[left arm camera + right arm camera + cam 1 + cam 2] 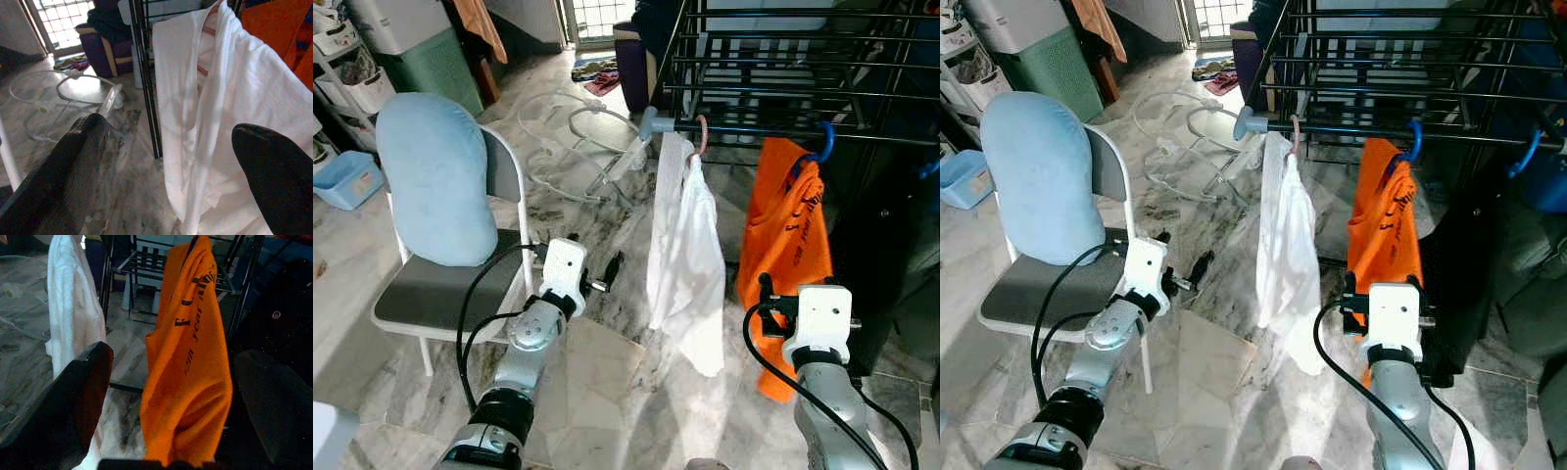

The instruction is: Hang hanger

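Both grippers near you, fingers spread wide, empty; left gripper (161,161) faces white shirt (687,257); right gripper (171,396) faces orange shirt (786,245); pink hanger (701,135) already hooked on rack rail (754,129), up ahead, left arm nearer.

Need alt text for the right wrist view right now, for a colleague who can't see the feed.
An orange shirt with dark lettering hangs from the drying rack straight ahead, framed between the right gripper's two open black fingers. A white shirt hangs beside it over the marble floor.
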You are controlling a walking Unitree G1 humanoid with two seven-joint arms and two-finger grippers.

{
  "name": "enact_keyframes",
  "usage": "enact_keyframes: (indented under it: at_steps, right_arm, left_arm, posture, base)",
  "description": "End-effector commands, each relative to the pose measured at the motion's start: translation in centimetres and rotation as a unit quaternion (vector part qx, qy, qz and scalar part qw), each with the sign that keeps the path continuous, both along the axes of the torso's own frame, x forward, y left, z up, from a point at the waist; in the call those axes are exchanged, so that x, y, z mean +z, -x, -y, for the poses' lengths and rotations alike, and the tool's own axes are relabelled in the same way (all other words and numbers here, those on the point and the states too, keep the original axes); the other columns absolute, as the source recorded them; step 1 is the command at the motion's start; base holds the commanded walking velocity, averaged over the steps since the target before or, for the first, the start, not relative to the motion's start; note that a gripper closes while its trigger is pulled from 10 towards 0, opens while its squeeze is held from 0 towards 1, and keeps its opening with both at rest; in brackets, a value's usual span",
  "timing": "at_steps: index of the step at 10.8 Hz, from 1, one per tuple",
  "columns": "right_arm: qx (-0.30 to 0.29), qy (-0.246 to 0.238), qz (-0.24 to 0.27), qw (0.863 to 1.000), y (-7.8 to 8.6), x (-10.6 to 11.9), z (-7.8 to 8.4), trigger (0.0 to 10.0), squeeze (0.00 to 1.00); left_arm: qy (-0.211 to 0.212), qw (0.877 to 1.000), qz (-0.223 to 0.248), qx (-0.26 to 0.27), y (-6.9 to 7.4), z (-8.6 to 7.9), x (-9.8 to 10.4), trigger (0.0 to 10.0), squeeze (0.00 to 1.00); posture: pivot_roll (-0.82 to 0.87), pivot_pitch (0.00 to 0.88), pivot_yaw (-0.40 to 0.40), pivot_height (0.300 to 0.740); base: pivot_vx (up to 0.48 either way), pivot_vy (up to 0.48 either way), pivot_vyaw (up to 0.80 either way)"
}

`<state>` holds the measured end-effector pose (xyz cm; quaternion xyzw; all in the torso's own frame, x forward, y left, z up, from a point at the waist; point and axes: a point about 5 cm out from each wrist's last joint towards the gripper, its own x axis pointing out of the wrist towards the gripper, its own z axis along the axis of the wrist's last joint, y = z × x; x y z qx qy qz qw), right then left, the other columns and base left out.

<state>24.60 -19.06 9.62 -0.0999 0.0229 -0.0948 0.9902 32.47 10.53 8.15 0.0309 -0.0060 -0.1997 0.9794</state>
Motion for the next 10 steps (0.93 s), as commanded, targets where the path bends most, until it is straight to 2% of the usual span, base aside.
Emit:
enact_keyframes:
  at_steps: [1,3,5,10]
  right_arm:
    - [0.007,0.000,0.007,1.000,0.06,0.24,-0.46,10.0,0.00]
    - [0.004,-0.002,0.008,1.000,-0.04,0.29,-0.35,10.0,0.00]
    - [0.004,-0.002,0.008,1.000,-0.05,0.29,-0.27,10.0,0.00]
    - [0.001,-0.001,0.008,1.000,0.02,0.36,-0.05,10.0,0.00]
  left_arm:
    - [-0.004,1.000,0.003,0.002,-0.25,-0.38,0.18,10.0,0.00]
    - [-0.003,1.000,0.008,-0.007,-0.25,-0.18,0.31,10.0,0.00]
    - [-0.002,1.000,0.009,-0.006,-0.36,-0.09,0.36,10.0,0.00]
    - [0.003,1.000,0.005,-0.011,-0.32,0.20,0.22,10.0,0.00]
  posture:
    - [-0.37,0.049,0.108,0.740]
    - [-0.38,0.042,0.109,0.740]
    - [-0.38,0.038,0.107,0.740]
    - [-0.39,0.042,0.107,0.740]
  base:
    - [0.000,0.000,0.74]
    - [0.000,0.000,0.63]
    - [0.000,0.000,0.00]
    - [0.000,0.300,0.00]
